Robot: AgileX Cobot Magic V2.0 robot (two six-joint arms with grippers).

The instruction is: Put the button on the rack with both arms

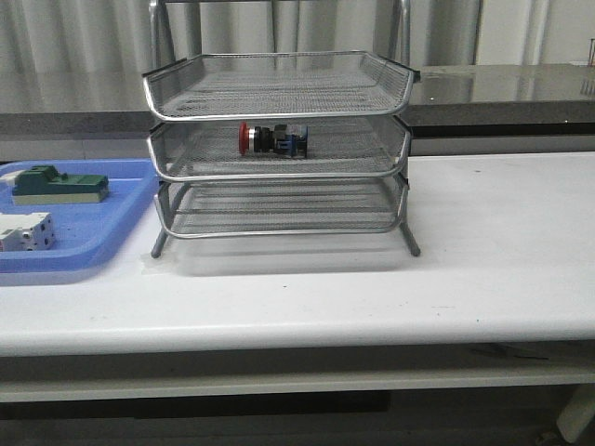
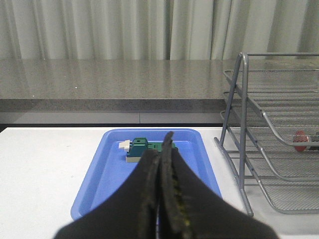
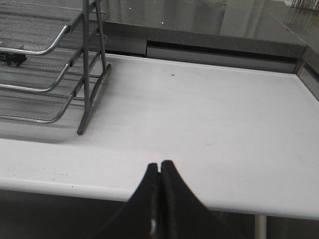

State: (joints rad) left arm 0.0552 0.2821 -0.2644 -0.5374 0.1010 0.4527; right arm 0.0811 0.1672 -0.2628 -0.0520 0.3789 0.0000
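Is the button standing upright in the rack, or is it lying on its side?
On its side. The button lies in the rack's middle tier, red head pointing left in the front view.

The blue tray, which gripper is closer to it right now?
Left. The left gripper, shut, sits just in front of the blue tray; the right gripper, shut, is to the right of the rack.
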